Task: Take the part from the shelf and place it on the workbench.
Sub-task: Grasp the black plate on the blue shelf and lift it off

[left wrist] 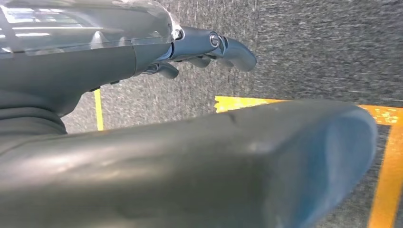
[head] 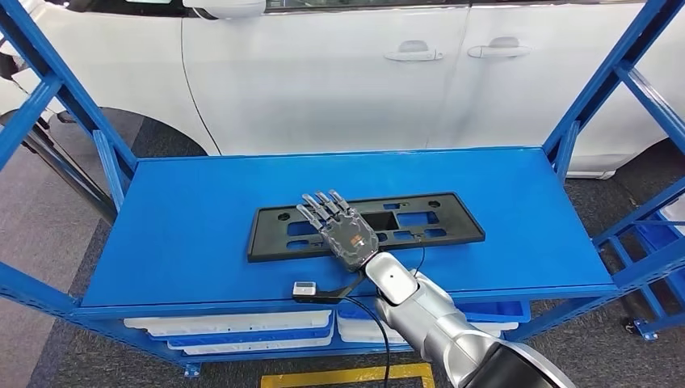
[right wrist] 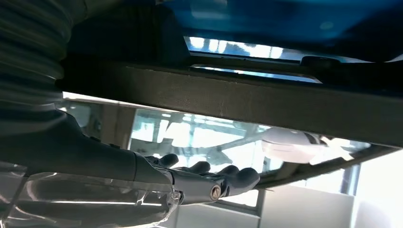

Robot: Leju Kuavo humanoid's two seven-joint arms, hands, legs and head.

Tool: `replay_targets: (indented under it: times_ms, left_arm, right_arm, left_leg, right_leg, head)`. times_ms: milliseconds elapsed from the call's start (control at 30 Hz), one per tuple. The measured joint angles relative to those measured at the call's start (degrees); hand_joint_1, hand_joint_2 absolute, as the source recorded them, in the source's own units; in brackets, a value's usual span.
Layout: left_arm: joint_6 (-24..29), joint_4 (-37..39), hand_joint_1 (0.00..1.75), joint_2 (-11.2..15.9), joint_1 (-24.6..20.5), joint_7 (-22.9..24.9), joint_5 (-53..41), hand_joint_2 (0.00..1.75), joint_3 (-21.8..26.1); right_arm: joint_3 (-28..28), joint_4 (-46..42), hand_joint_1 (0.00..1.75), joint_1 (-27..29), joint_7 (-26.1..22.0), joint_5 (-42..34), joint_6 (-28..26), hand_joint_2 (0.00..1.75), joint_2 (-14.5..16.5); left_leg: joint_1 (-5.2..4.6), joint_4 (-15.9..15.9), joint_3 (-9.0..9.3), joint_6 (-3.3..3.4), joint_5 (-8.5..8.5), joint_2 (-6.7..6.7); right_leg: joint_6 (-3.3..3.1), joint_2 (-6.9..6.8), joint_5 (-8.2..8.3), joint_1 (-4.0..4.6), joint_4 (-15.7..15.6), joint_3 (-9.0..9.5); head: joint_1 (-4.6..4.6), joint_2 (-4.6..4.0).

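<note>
Early stage: right hand [head: 343, 229], fingers spread flat, hovers over black part [head: 440, 222] lying on blue shelf [head: 186, 218], ungrasped; carry remains

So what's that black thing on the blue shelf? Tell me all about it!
The black part is a long, flat rectangular frame, plastic by its look, with square cut-outs and small holes. It lies flat on the shelf, slightly angled, near the middle. The right hand is stretched over its left-centre; whether it touches can't be told.
</note>
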Motion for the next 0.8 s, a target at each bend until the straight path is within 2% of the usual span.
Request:
replay_targets:
  times_ms: [33,67,133,200,233,267,300,367,433,500,567,600,633,700,733,767,800]
  left_arm:
    - [0.0,0.0,0.0,0.0,0.0,0.0,0.0,0.0,0.0]
    - [0.0,0.0,0.0,0.0,0.0,0.0,0.1,0.0,0.0]
    - [0.0,0.0,0.0,0.0,0.0,0.1,0.2,0.0,0.0]
    - [0.1,0.0,0.0,0.0,0.0,0.1,0.3,0.0,0.0]
    - [0.1,0.0,0.0,0.0,0.0,0.1,0.3,0.0,0.0]
    - [0.1,0.0,0.0,0.0,0.0,0.2,0.4,0.0,0.0]
    - [0.1,0.0,0.0,0.0,0.0,0.2,0.4,0.0,0.0]
    - [0.1,0.0,0.0,0.0,0.0,0.2,0.4,0.0,0.0]
    - [0.1,0.0,0.0,-0.2,-0.1,0.2,0.4,0.0,0.0]
    - [0.1,0.0,0.0,-0.3,-0.1,0.2,0.4,0.0,0.0]
    - [0.1,0.0,0.0,-0.2,-0.1,0.1,0.3,0.0,0.0]
    - [0.0,0.0,0.0,-0.2,-0.1,0.0,0.2,0.0,0.0]
    - [0.0,0.0,0.0,-0.1,-0.1,-0.1,0.1,0.0,0.0]
    - [-0.2,0.0,0.0,0.0,-0.1,-0.2,0.0,0.0,-0.1]
    - [-0.3,0.0,0.0,0.0,0.0,-0.3,0.0,0.0,-0.1]
    - [-0.5,0.0,0.0,0.0,0.0,-0.4,-0.1,0.0,-0.1]
    - [-0.7,0.0,0.0,0.0,0.1,-0.6,-0.2,0.0,-0.1]
  right_arm:
    - [-0.4,0.6,1.54,-0.3,0.4,-0.1,0.2,1.75,0.0]
    - [-0.8,1.1,1.75,-0.6,0.5,-0.2,0.4,1.75,0.0]
    - [-1.5,2.0,1.75,-1.2,0.6,-0.6,1.0,1.75,0.0]
    - [-2.0,2.8,1.75,-1.5,0.6,-1.0,1.4,1.75,-0.1]
    - [-2.2,3.2,1.75,-1.6,0.6,-1.1,1.6,1.75,-0.2]
    - [-2.3,3.6,1.75,-1.6,0.6,-1.1,1.8,1.75,-0.2]
    - [-2.4,3.9,1.75,-1.6,0.6,-1.1,1.9,1.75,-0.3]
    - [-2.6,4.4,1.75,-2.0,0.6,-1.1,2.0,1.75,-0.3]
    - [-2.7,4.6,1.75,-2.5,0.6,-1.1,2.1,1.75,-0.3]
    - [-2.7,4.8,1.75,-2.7,0.5,-1.1,2.2,1.75,-0.3]
    - [-2.8,5.0,1.75,-2.8,0.6,-1.0,2.1,1.75,-0.4]
    - [-2.8,5.1,1.75,-2.8,0.6,-1.0,2.1,1.75,-0.4]
    - [-2.9,5.1,1.75,-2.8,0.6,-1.0,2.1,1.75,-0.4]
    - [-2.9,5.3,1.75,-2.7,0.7,-0.9,2.0,1.75,-0.4]
    - [-2.9,5.4,1.75,-2.6,0.8,-0.9,2.0,1.75,-0.4]
    - [-2.9,5.5,1.75,-2.5,0.8,-0.8,1.9,1.75,-0.4]
    - [-2.9,5.6,1.75,-2.4,0.9,-0.7,1.9,1.75,-0.5]
  left_leg:
    - [0.07,0.0,-0.03,0.34,0.08,0.0]
    - [0.15,-0.1,-0.01,0.66,0.18,0.01]
    - [0.32,-0.4,-0.04,1.24,0.41,0.07]
    - [0.27,-0.3,-0.21,1.53,0.45,0.1]
    - [0.25,-0.3,-0.25,1.59,0.45,0.1]
    - [0.23,-0.3,-0.27,1.61,0.44,0.07]
    - [0.22,-0.3,-0.26,1.6,0.43,0.04]
    - [0.16,-0.2,-0.17,1.51,0.38,-0.01]
    - [-0.07,-0.1,-0.23,1.17,0.27,-0.02]
    - [-0.1,-0.1,-0.32,0.57,0.26,-0.03]
    - [-0.02,0.0,-0.29,-0.07,0.07,-0.01]
    - [0.0,0.9,-0.6,-0.33,-0.64,0.02]
    - [0.02,2.9,-1.4,-0.55,-1.91,0.04]
    - [0.2,9.9,-4.57,-0.94,-5.53,0.06]
    - [0.29,13.4,-6.23,-1.14,-6.82,0.06]
    - [0.4,15.5,-7.24,-1.34,-7.17,0.07]
    - [0.54,15.4,-7.22,-1.5,-6.41,0.08]
  right_leg:
    - [0.32,-0.01,-0.04,-0.02,0.0,-0.03]
    - [0.67,-0.01,-0.39,-0.08,0.4,-0.18]
    - [1.32,-0.02,-2.77,-0.26,4.2,-1.9]
    - [1.75,-0.03,-6.32,-0.43,11.7,-5.48]
    - [1.84,-0.03,-7.3,-0.49,14.8,-7.07]
    - [1.85,-0.03,-7.25,-0.53,16.2,-7.87]
    - [1.76,-0.03,-6.13,-0.54,15.4,-7.61]
    - [1.14,-0.03,-2.09,-0.42,8.5,-4.43]
    - [0.42,-0.07,0.23,-0.1,1.8,-1.39]
    - [0.03,-0.09,0.29,0.23,0.1,-0.74]
    - [-0.46,-0.1,0.6,0.04,-0.4,-0.51]
    - [-0.75,-0.14,0.79,-0.13,-0.7,-0.31]
    - [-1.02,-0.19,0.94,-0.33,-1.1,-0.1]
    - [-1.3,-0.27,0.96,-0.38,-1.2,0.02]
    - [-1.35,-0.27,0.92,-0.37,-1.1,0.01]
    - [-1.33,-0.26,0.87,-0.38,-1.1,0.02]
    - [-1.25,-0.23,0.78,-0.43,-1.0,0.04]
  head:
    - [0.0,0.0]
    - [0.0,0.0]
    - [0.01,0.0]
    - [0.01,0.0]
    - [0.01,0.0]
    - [0.01,0.0]
    - [0.01,0.0]
    - [0.01,0.0]
    - [0.01,0.0]
    - [0.01,0.0]
    - [0.0,0.0]
    - [-0.01,0.0]
    - [-0.02,0.0]
    - [-0.02,0.0]
    - [-0.02,0.0]
    - [-0.02,0.0]
    - [-0.02,0.0]
